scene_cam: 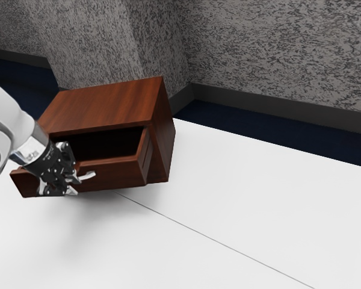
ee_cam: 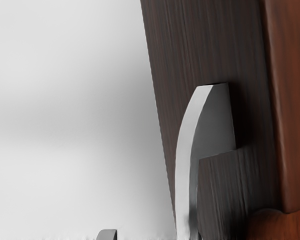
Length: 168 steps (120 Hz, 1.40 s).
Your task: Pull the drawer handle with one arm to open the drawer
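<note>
Drawer (scene_cam: 145,158) is sitting part-way out of the cabinet (scene_cam: 102,105), its front panel (scene_cam: 117,170) standing clear of the carcass with a dark gap showing above it. I am judging it partly open, and I cannot say whether more travel is left. The cabinet is resting on the white worktop (scene_cam: 240,205), toward the exterior view's left, with the drawer facing the arm's side.

Tool (scene_cam: 66,179) is sitting right against the front panel at the handle (scene_cam: 89,176). One silver end of the handle is poking out past the tool toward the exterior view's right. Whether the tool is clamped on the handle or merely placed at it, I cannot tell, because the black hand is masking the contact.

Wrist view: the handle (ee_cam: 189,170) is showing as a curved silver bar bowing off the dark front panel (ee_cam: 200,60), just under the hand, with its long axis running along the panel.

Key relation — the handle is lying at the tool, and the pull line is running square to the front panel, away from the cabinet, toward the exterior view's lower left. The handle's axis is lying across that line, so I am judging a straight draw to be needed, since sideways drift may bind the drawer.

Obstructions: nothing is standing on the worktop along the pull path. A speckled wall (scene_cam: 259,42) is sitting well behind the cabinet.
</note>
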Motion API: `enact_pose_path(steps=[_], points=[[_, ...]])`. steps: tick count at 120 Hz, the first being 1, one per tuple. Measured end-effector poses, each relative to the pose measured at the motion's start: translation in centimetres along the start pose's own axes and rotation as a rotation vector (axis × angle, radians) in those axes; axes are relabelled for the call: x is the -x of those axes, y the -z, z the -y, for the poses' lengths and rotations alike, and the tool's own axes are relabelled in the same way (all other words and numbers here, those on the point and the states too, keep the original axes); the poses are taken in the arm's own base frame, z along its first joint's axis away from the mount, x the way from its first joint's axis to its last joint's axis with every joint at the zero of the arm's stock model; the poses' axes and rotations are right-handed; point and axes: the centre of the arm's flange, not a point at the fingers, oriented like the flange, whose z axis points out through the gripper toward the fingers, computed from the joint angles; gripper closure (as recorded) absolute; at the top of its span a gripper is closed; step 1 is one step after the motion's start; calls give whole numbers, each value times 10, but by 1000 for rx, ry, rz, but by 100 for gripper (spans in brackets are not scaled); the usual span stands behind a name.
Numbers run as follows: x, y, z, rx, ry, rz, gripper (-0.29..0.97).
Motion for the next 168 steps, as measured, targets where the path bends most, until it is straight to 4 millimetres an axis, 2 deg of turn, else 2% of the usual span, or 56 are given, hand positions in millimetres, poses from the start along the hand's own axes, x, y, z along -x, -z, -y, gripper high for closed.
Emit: enact_pose_path(steps=[69, 103, 138, 142, 145, 151, 154, 157, 163, 168], points=[[-3, 8, 33, 31, -2, 6, 59], [-3, 14, 32, 46, -23, -7, 52], [2, 47, 22, 119, -58, -32, 50], [9, 56, 17, 137, -73, -36, 49], [18, 73, 7, 161, -89, -39, 49], [39, 124, -40, 211, -112, -38, 48], [52, 157, -67, 233, -125, -30, 44], [65, 183, -84, 240, -138, -20, 39], [86, 221, -91, 215, -168, 1, 31], [96, 231, -83, 154, -190, 7, 25]])
